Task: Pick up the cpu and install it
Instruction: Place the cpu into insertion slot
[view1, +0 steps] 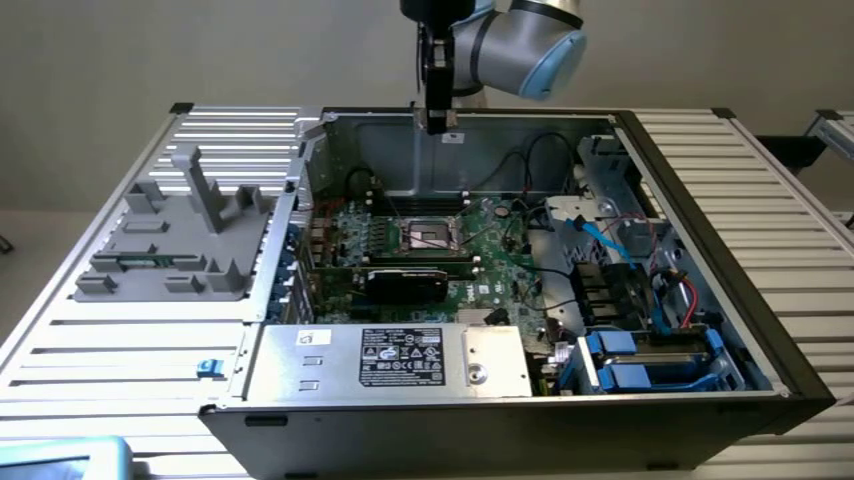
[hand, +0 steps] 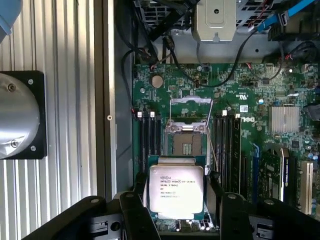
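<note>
The computer case (view1: 534, 400) was a black-framed steel box, open on top. It sat on a ribbed aluminium counter (view1: 747, 180), filling the counter's middle and reaching its near edge. Inside lay a flat green motherboard (view1: 501, 265), densely studded with small parts. Along the case's near edge sat a big silver box (view1: 400, 355) of sheet metal with a white label. A grey moulded plastic fixture (view1: 174, 240) with upright posts stood on the counter toward the exterior view's left.

The exterior view took in the whole case and the arm (view1: 527, 45), with its rounded grey and pale blue joint above the case's far wall. The end effector (view1: 438, 120) hung there, well above the motherboard.

The wrist view gave the finer detail. The socket (hand: 187, 140) was a silver square frame of metal with its centre bare. Long black memory slots (hand: 150, 137) ran on both sides of it. A finned silver heatsink (hand: 285, 120) and a round coin cell (hand: 157, 81) also sat on the board.

The end effector's black fingers (hand: 131, 212) were closed partway, gripping the cpu (hand: 176, 192) by two opposite edges. The cpu was a small flat square chip with a shiny silver top printed in small dark text and a thin tan-green rim. It was held level in the air above the motherboard, clear of the socket.
</note>
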